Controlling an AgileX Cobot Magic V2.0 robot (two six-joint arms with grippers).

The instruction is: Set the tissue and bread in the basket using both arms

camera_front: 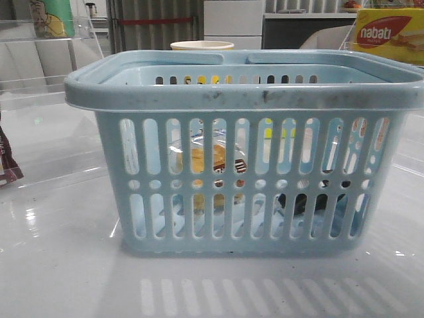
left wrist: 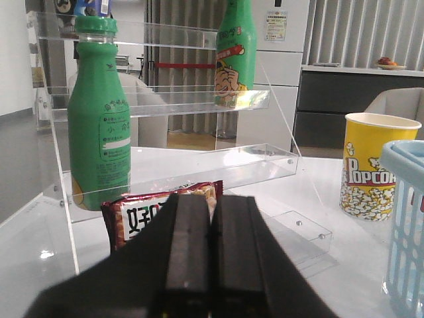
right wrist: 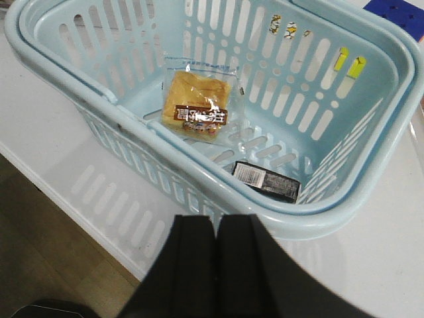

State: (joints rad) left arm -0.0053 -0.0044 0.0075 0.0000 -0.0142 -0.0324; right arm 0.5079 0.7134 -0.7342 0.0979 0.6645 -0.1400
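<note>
The light-blue basket [camera_front: 246, 93] fills the front view; it also shows in the right wrist view [right wrist: 344, 218] and at the edge of the left wrist view [left wrist: 407, 218]. The bread [right wrist: 197, 105] in its clear bag lies on the basket floor, and shows through the slots [camera_front: 207, 161]. The black tissue pack [right wrist: 266, 181] lies on the floor near a corner, dimly seen through the slots [camera_front: 301, 201]. My right gripper [right wrist: 216, 228] is shut and empty, outside and above the rim. My left gripper [left wrist: 212, 209] is shut and empty, away from the basket. Neither arm shows in the front view.
A clear acrylic shelf [left wrist: 165, 175] holds green bottles [left wrist: 99, 119] and a red snack packet [left wrist: 142, 215] just beyond my left gripper. A yellow popcorn cup [left wrist: 374, 165] stands beside the basket. A nabati box [camera_front: 391, 33] is at the back right. The table edge [right wrist: 73, 215] runs close by my right gripper.
</note>
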